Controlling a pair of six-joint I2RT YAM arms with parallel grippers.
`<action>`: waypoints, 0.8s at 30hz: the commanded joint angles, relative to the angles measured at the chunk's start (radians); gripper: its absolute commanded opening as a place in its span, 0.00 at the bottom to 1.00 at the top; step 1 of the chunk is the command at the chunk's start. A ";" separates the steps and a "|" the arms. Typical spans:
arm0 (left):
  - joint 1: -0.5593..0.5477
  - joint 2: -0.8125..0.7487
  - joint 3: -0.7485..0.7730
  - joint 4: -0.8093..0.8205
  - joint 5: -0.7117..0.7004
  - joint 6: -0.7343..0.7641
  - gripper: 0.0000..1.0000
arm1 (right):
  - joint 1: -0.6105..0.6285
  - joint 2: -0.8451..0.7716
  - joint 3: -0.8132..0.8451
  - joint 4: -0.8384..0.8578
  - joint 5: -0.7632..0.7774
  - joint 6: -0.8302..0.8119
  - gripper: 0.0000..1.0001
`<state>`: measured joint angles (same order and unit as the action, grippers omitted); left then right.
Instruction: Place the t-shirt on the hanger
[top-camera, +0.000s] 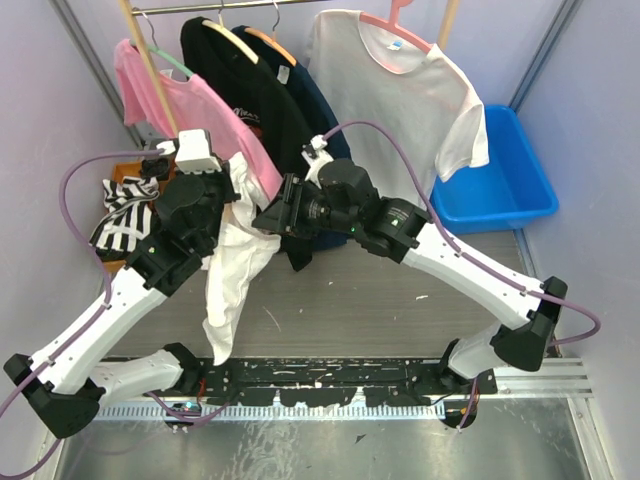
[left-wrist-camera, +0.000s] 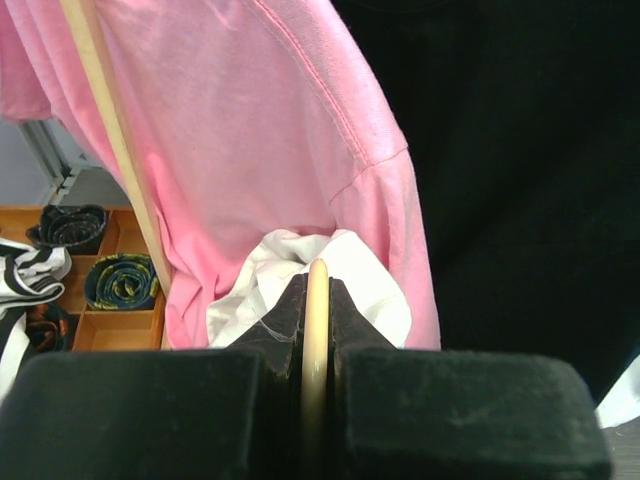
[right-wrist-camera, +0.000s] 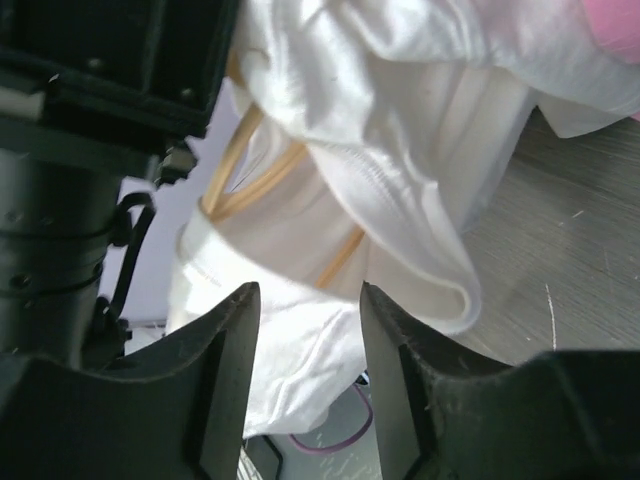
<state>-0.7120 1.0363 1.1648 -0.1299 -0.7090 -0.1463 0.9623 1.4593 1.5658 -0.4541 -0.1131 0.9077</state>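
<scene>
The plain white t-shirt (top-camera: 232, 285) hangs bunched between the two arms, its lower part drooping toward the table. My left gripper (left-wrist-camera: 316, 288) is shut on a pale wooden arm of the hanger (left-wrist-camera: 317, 320), with white cloth (left-wrist-camera: 300, 262) just past the fingertips. In the top view the left gripper (top-camera: 230, 192) sits at the top of the bunched shirt. My right gripper (right-wrist-camera: 310, 305) stands open right in front of the t-shirt (right-wrist-camera: 400, 200) with nothing between its fingers. The hanger's thin wooden bars (right-wrist-camera: 236, 178) show among the folds. From above, the right gripper (top-camera: 264, 218) is at the shirt's right side.
A rail at the back carries a pink t-shirt (top-camera: 205, 110), black garments (top-camera: 265, 95) and a white t-shirt on a pink hanger (top-camera: 400, 90). A blue bin (top-camera: 505, 175) stands at the right. A wooden organiser with striped cloth (top-camera: 125, 215) lies at the left.
</scene>
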 joint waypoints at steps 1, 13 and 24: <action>-0.004 -0.008 0.045 -0.013 0.025 -0.021 0.00 | 0.000 -0.115 -0.026 0.099 -0.072 -0.030 0.53; -0.006 0.027 0.071 -0.037 0.025 -0.036 0.00 | 0.148 -0.181 -0.145 0.244 -0.128 0.020 0.53; -0.006 -0.003 0.086 -0.076 0.039 -0.053 0.00 | 0.201 -0.033 -0.051 0.289 -0.102 0.031 0.50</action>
<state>-0.7128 1.0626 1.2026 -0.2085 -0.6872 -0.1806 1.1530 1.4048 1.4292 -0.2512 -0.2214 0.9287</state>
